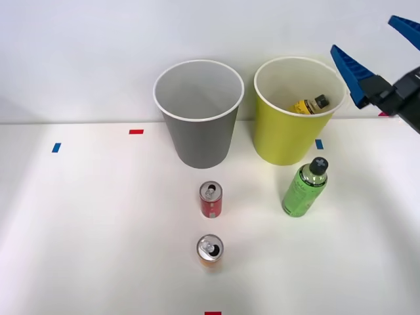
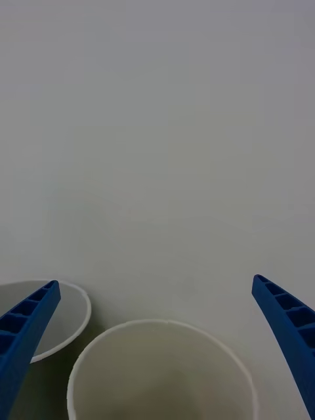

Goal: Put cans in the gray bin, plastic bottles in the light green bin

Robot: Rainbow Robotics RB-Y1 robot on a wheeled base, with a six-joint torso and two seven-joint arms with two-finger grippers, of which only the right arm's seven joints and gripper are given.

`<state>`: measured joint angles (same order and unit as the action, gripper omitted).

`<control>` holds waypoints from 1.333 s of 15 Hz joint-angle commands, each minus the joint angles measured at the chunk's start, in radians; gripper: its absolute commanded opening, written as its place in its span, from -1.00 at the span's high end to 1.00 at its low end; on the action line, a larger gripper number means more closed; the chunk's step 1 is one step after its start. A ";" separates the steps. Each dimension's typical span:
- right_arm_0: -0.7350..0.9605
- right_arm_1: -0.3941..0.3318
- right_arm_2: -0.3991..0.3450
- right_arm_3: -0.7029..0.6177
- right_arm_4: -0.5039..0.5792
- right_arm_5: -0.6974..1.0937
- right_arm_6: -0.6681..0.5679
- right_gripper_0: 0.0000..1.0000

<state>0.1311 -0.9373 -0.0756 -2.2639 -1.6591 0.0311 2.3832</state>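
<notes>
Ribbed blue fingers of the right gripper [image 1: 377,39] spread wide, empty, above the tapered yellow-green bin [image 1: 289,141] holding the yellow plastic bottle [image 1: 309,104]; smooth gray bin [image 1: 200,141] beside

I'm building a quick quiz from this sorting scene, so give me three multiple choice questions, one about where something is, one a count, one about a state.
1. Where is the yellow bottle?
A. Inside the light green bin
B. Inside the gray bin
C. Standing on the table

2. How many cans stand on the table?
A. One
B. Two
C. Four

3. How is the right gripper?
A. Shut on a can
B. Shut on the green bottle
C. Open and holding nothing

Answers: 1 A, its black cap shows over the bin's rim. 2 B, the red can and orange can. 3 C, its blue fingers are spread apart.
</notes>
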 commanded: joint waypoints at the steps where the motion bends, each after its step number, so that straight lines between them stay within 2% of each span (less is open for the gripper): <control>1: 0.180 0.002 -0.009 -0.108 0.001 -0.128 0.004 -1.00; 4: 0.321 0.014 -0.007 -0.170 0.013 -0.181 0.004 -1.00; 6: 0.383 0.048 -0.003 -0.177 0.028 -0.183 0.005 -1.00; 8: 0.446 0.097 0.043 -0.177 0.050 -0.189 0.005 -1.00; 13: 0.579 0.190 0.086 -0.163 0.194 -0.194 0.001 -1.00; 17: 0.598 0.253 0.111 -0.109 0.321 -0.194 -0.004 -1.00; 20: 0.630 0.348 0.115 -0.101 0.446 -0.189 -0.004 -1.00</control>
<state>0.7458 -0.6236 0.0379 -2.3670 -1.2601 -0.1609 2.3795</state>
